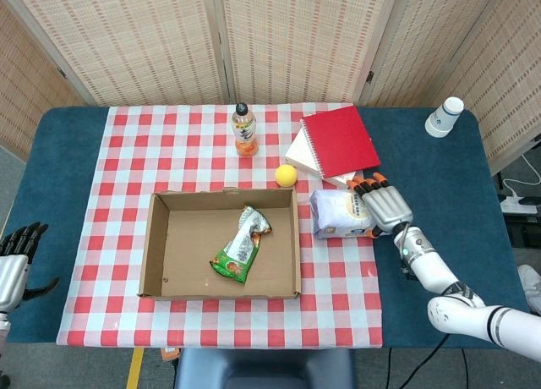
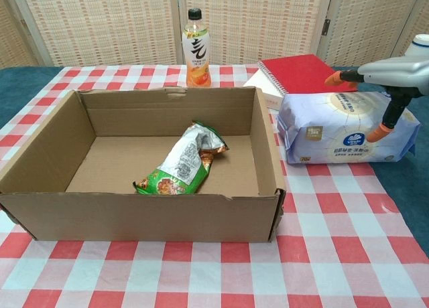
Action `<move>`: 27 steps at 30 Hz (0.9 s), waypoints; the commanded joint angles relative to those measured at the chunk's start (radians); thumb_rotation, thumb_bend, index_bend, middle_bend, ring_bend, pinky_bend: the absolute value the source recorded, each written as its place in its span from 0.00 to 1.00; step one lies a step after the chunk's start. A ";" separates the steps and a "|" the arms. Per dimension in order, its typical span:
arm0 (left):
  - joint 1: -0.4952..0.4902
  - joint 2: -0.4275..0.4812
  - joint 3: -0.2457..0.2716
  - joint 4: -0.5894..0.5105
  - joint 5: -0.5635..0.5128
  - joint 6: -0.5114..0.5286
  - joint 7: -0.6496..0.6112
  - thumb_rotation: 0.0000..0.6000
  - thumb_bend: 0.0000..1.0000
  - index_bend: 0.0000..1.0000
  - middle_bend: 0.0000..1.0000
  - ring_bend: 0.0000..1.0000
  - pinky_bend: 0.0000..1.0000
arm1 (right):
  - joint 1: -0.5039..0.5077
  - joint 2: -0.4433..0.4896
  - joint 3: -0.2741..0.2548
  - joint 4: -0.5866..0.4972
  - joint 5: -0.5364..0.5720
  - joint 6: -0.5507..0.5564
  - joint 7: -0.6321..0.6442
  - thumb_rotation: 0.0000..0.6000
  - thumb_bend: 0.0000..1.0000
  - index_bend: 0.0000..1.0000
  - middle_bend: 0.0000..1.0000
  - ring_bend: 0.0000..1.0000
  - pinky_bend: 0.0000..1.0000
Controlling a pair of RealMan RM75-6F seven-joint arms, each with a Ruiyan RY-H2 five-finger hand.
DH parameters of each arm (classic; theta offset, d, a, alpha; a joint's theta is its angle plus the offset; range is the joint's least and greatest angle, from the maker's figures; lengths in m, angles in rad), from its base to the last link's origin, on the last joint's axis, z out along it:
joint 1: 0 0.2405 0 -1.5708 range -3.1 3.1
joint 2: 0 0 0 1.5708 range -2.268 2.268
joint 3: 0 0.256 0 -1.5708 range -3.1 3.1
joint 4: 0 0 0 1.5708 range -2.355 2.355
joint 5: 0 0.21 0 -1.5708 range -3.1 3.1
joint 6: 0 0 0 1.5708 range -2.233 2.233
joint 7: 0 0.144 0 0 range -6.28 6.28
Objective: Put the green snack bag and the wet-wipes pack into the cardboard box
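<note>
Open cardboard box (image 1: pixel 158 245) on the checked cloth (image 1: pixel 127 152), flaps up, holding only the green snack bag (image 1: pixel 240 250), lying slantwise near the middle of the box floor, crumpled silver end toward the far wall. Wet-wipes pack (image 1: pixel 338 213) outside, just beside the box's right wall, flat on the cloth.

Right hand (image 1: pixel 382 203) over the right end of the pack, fingers (image 2: pixel 335 79) spread across its top and the thumb down along the front face in the chest view, orange tips against the wrapper; around the end of the pack rather than lifting it, and hard to say whether truly gripped or only resting. Pack's far right end hidden under the hand in the head view.

Left hand (image 1: pixel 17 262) at the lower left edge of the head view, off the worktop (image 1: pixel 68 127), cut by the frame, dark fingers loosely apart, holding nothing.

Behind the box: orange drink bottle (image 1: pixel 244 131) upright, yellow ball (image 1: pixel 286 176), red notebook (image 1: pixel 340 139) lying on a pale book. White paper cup (image 1: pixel 444 117) at the far right corner, partly cut off in the chest view. Print on the pack too small to read.
</note>
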 commanded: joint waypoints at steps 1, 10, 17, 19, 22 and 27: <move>0.000 0.001 0.000 0.001 0.001 0.000 -0.004 1.00 0.20 0.00 0.00 0.00 0.09 | 0.014 -0.026 -0.003 0.028 -0.003 -0.018 0.011 1.00 0.00 0.00 0.00 0.00 0.00; -0.001 0.002 -0.003 0.006 -0.002 -0.003 -0.017 1.00 0.20 0.00 0.00 0.00 0.09 | 0.018 -0.083 -0.016 0.104 -0.018 -0.019 0.027 1.00 0.00 0.03 0.00 0.00 0.07; -0.002 -0.002 -0.003 0.010 -0.001 -0.004 -0.019 1.00 0.20 0.00 0.00 0.00 0.09 | 0.006 -0.117 -0.012 0.137 -0.050 0.031 0.037 1.00 0.00 0.37 0.23 0.21 0.43; -0.002 -0.002 -0.003 0.011 -0.001 -0.004 -0.020 1.00 0.20 0.00 0.00 0.00 0.09 | 0.000 -0.128 -0.011 0.150 -0.070 0.055 0.044 1.00 0.00 0.48 0.32 0.31 0.53; -0.001 -0.001 -0.004 0.011 -0.002 -0.003 -0.021 1.00 0.20 0.00 0.00 0.00 0.09 | -0.014 -0.141 -0.007 0.165 -0.117 0.094 0.084 1.00 0.03 0.66 0.44 0.45 0.66; -0.001 0.001 -0.005 0.012 -0.005 -0.004 -0.027 1.00 0.20 0.00 0.00 0.00 0.09 | -0.026 -0.122 -0.004 0.155 -0.171 0.130 0.113 1.00 0.06 0.76 0.51 0.52 0.72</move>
